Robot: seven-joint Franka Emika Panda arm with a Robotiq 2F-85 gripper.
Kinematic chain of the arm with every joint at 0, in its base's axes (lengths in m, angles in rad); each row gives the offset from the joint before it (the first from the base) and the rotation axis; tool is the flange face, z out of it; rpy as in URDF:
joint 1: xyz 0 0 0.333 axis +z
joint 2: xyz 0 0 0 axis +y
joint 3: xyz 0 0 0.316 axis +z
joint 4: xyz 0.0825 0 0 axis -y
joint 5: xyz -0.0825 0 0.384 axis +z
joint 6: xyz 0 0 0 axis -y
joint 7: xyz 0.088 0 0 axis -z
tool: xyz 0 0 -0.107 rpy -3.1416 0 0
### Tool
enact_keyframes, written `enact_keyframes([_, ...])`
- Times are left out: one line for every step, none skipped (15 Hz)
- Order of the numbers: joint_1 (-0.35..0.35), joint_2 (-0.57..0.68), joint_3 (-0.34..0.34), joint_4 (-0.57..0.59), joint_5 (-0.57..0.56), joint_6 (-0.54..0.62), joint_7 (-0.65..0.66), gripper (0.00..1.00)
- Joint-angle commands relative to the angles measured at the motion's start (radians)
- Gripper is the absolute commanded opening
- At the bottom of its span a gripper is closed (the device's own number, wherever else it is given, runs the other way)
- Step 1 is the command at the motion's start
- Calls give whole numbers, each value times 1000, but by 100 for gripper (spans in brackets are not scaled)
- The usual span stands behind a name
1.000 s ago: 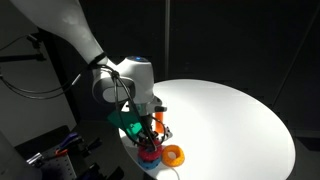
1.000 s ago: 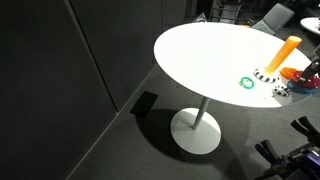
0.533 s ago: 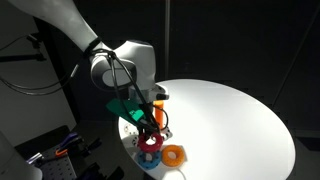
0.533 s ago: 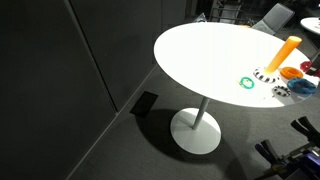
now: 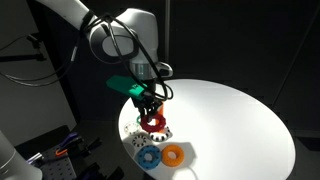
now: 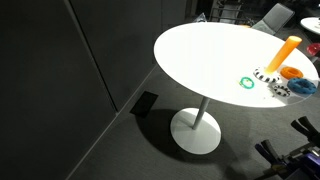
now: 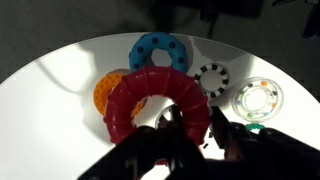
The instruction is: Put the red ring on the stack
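Observation:
My gripper (image 5: 152, 116) is shut on the red ring (image 5: 153, 123) and holds it in the air above the near edge of the white round table (image 5: 230, 120). In the wrist view the bumpy red ring (image 7: 150, 98) sits between my fingers (image 7: 195, 125). The stack's orange peg (image 6: 288, 50) stands upright on its black-and-white base (image 6: 267, 75) in an exterior view; no rings are on it. Where my arm shows, the peg is partly hidden behind the gripper. The arm is outside the exterior view that shows the whole peg.
A blue ring (image 5: 150, 156) and an orange ring (image 5: 174, 154) lie flat near the table edge below the gripper. A green ring (image 6: 246, 82) lies beside the base. The wrist view shows a black-and-white gear disc (image 7: 212, 77) and a dotted white disc (image 7: 257, 100).
The gripper has risen off the table with the red ring in it, moving up and away from the blue and orange rings, which stay where they were.

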Motion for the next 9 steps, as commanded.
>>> enact_keyframes([21,-43,1,53,-16,-83,29,11])
enact_keyframes([27,-47,2,67,-12,-98,27,11])
enact_keyframes([32,-50,4,82,-11,-110,30,11])
enact_keyframes([39,-50,6,96,-9,-122,31,11])
enact_keyframes([45,-46,7,113,-7,-133,33,11])
enact_keyframes([51,-40,10,129,-7,-141,38,11])
enact_keyframes([57,-31,13,145,-5,-145,40,11])
enact_keyframes([63,-21,16,163,-5,-152,46,11])
enact_keyframes([68,-12,19,179,-3,-157,52,11])
